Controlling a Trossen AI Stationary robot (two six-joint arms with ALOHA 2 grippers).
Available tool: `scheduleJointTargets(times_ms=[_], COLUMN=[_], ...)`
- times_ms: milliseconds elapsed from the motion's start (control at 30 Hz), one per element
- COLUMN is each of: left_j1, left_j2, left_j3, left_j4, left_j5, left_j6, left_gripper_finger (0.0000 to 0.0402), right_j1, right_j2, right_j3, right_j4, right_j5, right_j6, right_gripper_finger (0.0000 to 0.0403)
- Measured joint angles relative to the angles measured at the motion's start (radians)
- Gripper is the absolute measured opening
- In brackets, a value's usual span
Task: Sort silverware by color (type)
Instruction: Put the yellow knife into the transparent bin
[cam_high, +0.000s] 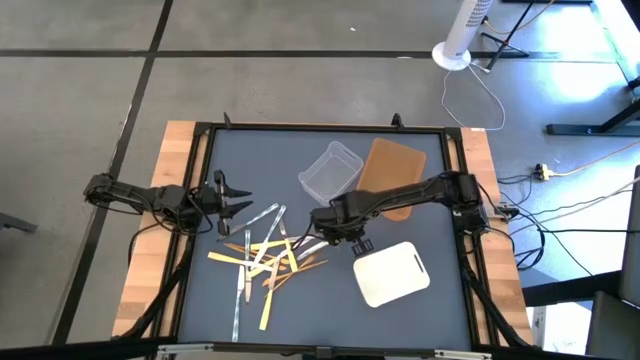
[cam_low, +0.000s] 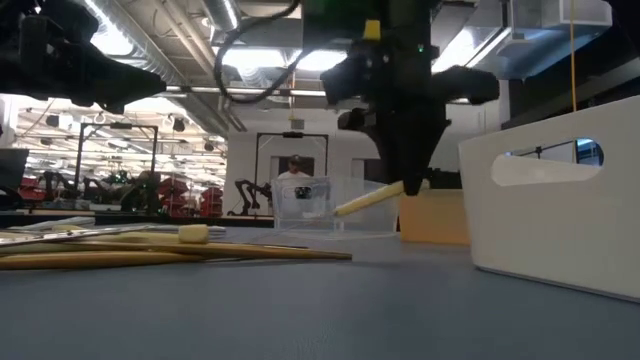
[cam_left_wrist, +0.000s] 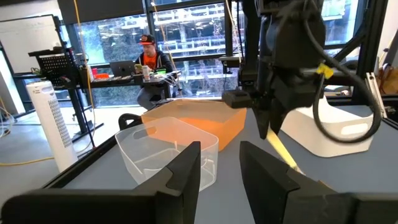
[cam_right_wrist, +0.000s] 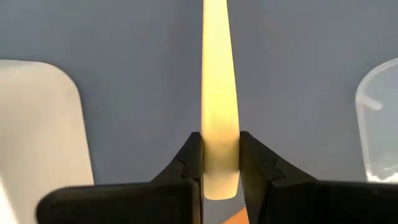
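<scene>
The silverware (cam_high: 265, 260) lies in a loose crossed pile on the dark mat: pale yellow, silver and orange-brown sticks, also seen flat in the low view (cam_low: 150, 245). My right gripper (cam_high: 323, 235) hangs over the pile's right edge, shut on one pale yellow utensil (cam_low: 365, 200). My left gripper (cam_high: 236, 200) waits open at the table's left side, above and beside the pile, touching nothing; its fingers (cam_left_wrist: 186, 171) stand apart. My right gripper (cam_right_wrist: 221, 158) pinches the pale yellow utensil between its two fingers near one end (cam_right_wrist: 221, 146), which just passes the fingertips. The fingers (cam_low: 412, 170) come from above, pointing down, across the stick. The utensil is lifted clear of the mat and slants downward from the fingers (cam_left_wrist: 283, 152).
A clear plastic tub (cam_high: 330, 172) and a brown tray (cam_high: 392, 172) stand at the far middle, a white tray (cam_high: 392, 272) to the near right. Bare mat lies along the near edge. A person (cam_left_wrist: 149, 59) sits at a desk beyond the table.
</scene>
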Motion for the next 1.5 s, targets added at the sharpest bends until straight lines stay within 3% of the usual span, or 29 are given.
scheduleJointTargets(times_ms=[967, 1500], left_j1=[0.0, 0.0], left_j2=[0.0, 0.0], left_j3=[0.0, 0.0], left_j4=[0.0, 0.0], left_j5=[0.0, 0.0], left_j6=[0.0, 0.0], left_gripper_finger=[0.0105, 0.0105], right_j1=[-0.023, -0.282], right_j2=[-0.245, -0.348], right_j3=[0.001, 0.001], right_j4=[-0.226, -0.273], right_j5=[0.087, 0.104], right_j6=[-0.004, -0.121], right_gripper_finger=[0.0049, 0.0054])
